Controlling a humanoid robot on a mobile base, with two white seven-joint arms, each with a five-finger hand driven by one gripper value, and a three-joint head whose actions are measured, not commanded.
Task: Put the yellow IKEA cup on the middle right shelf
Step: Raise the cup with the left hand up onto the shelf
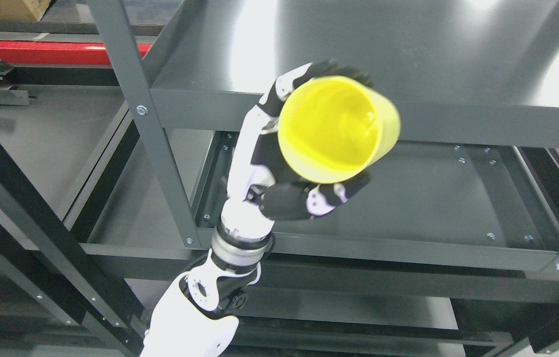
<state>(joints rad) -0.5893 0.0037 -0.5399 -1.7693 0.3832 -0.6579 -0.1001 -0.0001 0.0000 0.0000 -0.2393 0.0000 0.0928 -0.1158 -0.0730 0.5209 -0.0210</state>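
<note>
The white robot arm comes up from the bottom edge, left of the middle, so this is the left hand (279, 163). Its black and white fingers (331, 194) are curled around the bright yellow plastic cup (339, 130), holding it tight. The cup is up in the air, tipped over so its open mouth faces the camera. One thick finger sits under the cup's lower rim. The other fingers wrap over the top of the cup from behind. The palm is against the cup's left side.

Past the hand is the dark grey metal shelf (423, 208) on the right side of the rack, with a bare floor and small bolts. Above it is a higher grey shelf board (408, 49), and the cup is in front of that board's front edge.

The cup could bump that front edge as it goes in, because it is held high. It could also roll away if set down on its side.
</note>
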